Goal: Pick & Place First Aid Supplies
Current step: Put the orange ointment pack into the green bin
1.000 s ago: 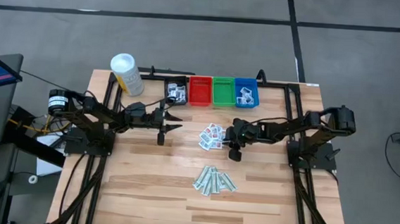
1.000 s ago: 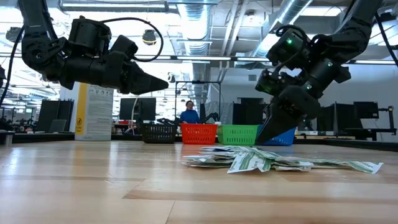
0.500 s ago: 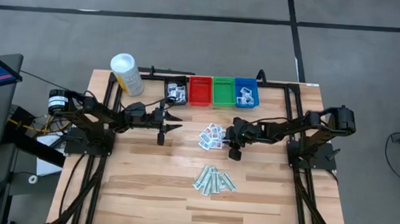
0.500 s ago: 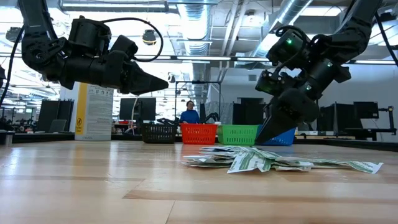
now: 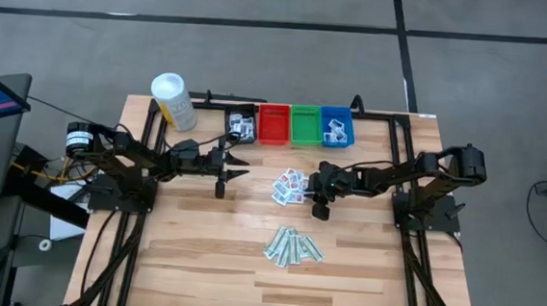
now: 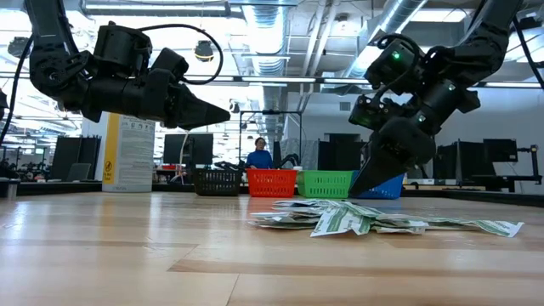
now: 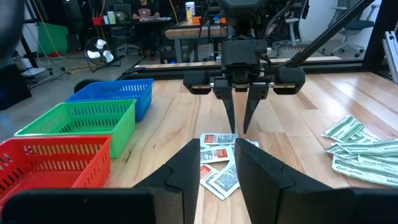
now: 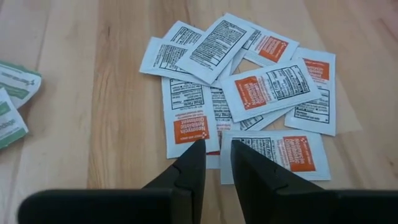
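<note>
Right gripper (image 8: pixel 215 146) poised just above overlapping white squarish paper packets with orange-red print (image 8: pixel 249 93) on the light wooden table (image 5: pixel 199 254), fingers narrowly parted, holding nothing. Pale-green wrapped strips (image 5: pixel 293 246) heaped nearer the table's front edge. Left gripper (image 5: pixel 237 164) hanging mid-air beside the small black plastic bin (image 5: pixel 242 126), fingers slightly apart, empty

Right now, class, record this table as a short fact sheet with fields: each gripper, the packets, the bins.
right gripper: above the red-print packets, fingers slightly apart, empty
left gripper: hovering near the black bin, fingers slightly apart, empty
green strips: heap nearer the table's front
bins: black, red bin, green bin, blue bin in a row
</note>
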### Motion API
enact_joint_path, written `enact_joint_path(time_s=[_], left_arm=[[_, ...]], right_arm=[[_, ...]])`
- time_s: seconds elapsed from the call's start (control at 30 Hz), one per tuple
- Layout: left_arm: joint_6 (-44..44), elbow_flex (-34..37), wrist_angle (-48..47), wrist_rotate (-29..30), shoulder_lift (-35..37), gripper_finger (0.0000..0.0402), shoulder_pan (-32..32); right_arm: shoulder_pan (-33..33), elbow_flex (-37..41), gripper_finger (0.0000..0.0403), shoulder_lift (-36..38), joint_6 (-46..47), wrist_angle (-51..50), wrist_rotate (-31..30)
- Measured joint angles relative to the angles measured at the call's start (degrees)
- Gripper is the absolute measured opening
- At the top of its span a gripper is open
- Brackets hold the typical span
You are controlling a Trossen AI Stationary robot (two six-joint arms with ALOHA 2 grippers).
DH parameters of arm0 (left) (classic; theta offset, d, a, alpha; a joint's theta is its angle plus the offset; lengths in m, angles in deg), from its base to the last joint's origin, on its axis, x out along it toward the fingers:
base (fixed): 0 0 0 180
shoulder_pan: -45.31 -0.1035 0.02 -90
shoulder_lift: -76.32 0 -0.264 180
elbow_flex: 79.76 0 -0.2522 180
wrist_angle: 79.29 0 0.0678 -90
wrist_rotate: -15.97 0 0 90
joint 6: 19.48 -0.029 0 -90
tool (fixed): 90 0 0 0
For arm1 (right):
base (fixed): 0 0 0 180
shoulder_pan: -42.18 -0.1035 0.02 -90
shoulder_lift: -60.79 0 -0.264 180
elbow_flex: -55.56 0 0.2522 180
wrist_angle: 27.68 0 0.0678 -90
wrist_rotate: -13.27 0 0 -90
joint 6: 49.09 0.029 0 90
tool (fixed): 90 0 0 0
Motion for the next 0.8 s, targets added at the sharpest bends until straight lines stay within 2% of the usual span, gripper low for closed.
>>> enact_joint_path(time_s=[0.23,0.43,0.57,0.8], left_arm=[[0.00,0.00,0.00,0.00,0.00,0.0102,0.00],[0.00,0.00,0.00,0.00,0.00,0.0102,0.00],[0.00,0.00,0.00,0.00,0.00,0.0102,0.00],[0.00,0.00,0.00,0.00,0.00,0.0102,0.00]], right_arm=[[-0.12,0.00,0.0071,0.00,-0.17,0.02,-0.79],[-1.25,0.00,0.0076,0.00,-0.18,-0.07,-6.59],[-1.25,0.00,0.0103,0.00,0.28,-0.11,-7.54],[-1.64,0.00,0.0173,0.00,0.44,-0.21,-7.31]])
